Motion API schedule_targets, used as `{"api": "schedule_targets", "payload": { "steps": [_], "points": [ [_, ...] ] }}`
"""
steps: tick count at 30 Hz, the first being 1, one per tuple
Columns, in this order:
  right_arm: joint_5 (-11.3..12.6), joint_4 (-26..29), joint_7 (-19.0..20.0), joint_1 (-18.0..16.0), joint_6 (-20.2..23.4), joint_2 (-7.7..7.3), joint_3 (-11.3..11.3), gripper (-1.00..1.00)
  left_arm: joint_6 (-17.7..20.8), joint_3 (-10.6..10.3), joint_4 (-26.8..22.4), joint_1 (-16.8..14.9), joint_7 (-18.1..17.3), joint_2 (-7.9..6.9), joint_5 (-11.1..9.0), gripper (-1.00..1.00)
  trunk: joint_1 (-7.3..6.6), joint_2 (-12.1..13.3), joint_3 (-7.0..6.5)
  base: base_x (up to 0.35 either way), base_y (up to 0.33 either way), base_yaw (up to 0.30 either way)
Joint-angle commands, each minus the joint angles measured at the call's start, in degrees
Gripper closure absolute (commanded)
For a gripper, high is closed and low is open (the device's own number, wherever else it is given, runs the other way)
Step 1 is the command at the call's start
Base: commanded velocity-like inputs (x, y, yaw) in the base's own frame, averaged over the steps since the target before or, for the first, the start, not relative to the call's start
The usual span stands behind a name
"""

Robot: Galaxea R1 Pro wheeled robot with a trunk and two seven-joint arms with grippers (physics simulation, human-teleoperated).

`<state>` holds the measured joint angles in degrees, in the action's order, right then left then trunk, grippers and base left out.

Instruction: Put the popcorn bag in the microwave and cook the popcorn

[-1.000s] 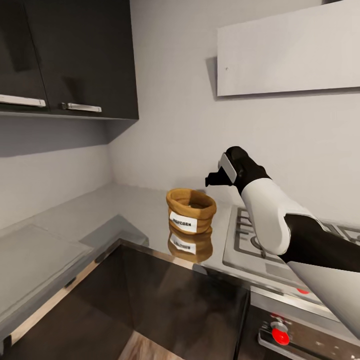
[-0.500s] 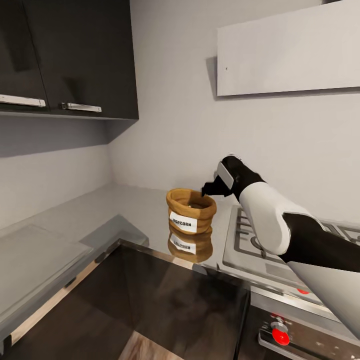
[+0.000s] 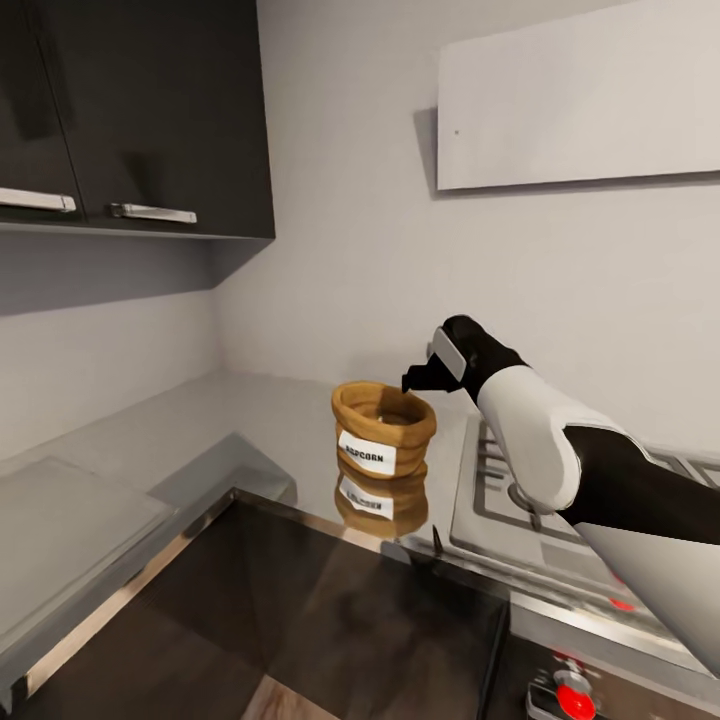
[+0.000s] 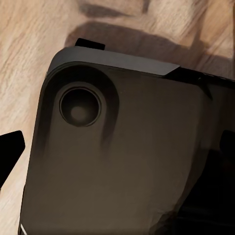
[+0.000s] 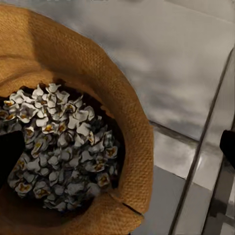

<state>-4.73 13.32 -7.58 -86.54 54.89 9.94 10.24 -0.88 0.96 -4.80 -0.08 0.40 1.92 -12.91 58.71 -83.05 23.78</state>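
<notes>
Popcorn bag [image 3: 383, 428], a golden-tan sack with a rolled rim and a white label with dark letters, stands upright on the grey metal bench [image 3: 250, 425], near the front edge and just beside the gas hob [image 3: 520, 500]; the shiny bench surface mirrors it below. The right pincer [image 3: 412, 380] hovers over the far side of the rim of the bag, at the end of a white and black arm that reaches in from the right. How far the pincer is open I cannot tell, because its fingers appear only as a small dark shape, and whether it touches the rim is also not clear. From the right wrist camera, the bag [image 5: 122, 122] is open at the top and holds pale grey-white popcorn pieces [image 5: 68, 142] with yellow centres. Dark wall cabinets [image 3: 130, 110] hang above the bench at the left.
</notes>
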Motion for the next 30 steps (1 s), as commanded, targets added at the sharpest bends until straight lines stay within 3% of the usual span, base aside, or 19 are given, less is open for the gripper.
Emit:
{"api": "schedule_targets", "payload": {
  "steps": [1,8,15,30],
  "points": [
    [-0.52,-0.04,-0.12,-0.03,0.22,0.06,0.48,-1.00,-0.09,0.06,-0.03,-0.01,0.04,0.01,-0.29,-1.00,0.02,-0.03,0.06,0.245,0.000,0.000],
    [-0.31,-0.90,0.04,-0.03,0.14,0.06,0.48,-1.00,-0.09,0.09,-0.06,-0.01,0.04,0.01,-0.29,-1.00,0.02,-0.03,0.06,0.108,0.000,0.000],
    [-0.46,-7.35,-0.50,-0.03,-2.11,0.06,0.48,-1.00,-0.09,0.10,-0.05,-0.01,0.04,0.01,-0.30,-1.00,0.02,-0.03,0.06,0.001,0.000,0.000],
    [-0.55,-7.78,-0.41,-0.01,-2.48,0.06,0.44,-1.00,-0.09,0.10,-0.05,-0.01,0.04,0.01,-0.33,-1.00,0.02,-0.03,0.06,0.000,0.000,0.000]
  ]
}}
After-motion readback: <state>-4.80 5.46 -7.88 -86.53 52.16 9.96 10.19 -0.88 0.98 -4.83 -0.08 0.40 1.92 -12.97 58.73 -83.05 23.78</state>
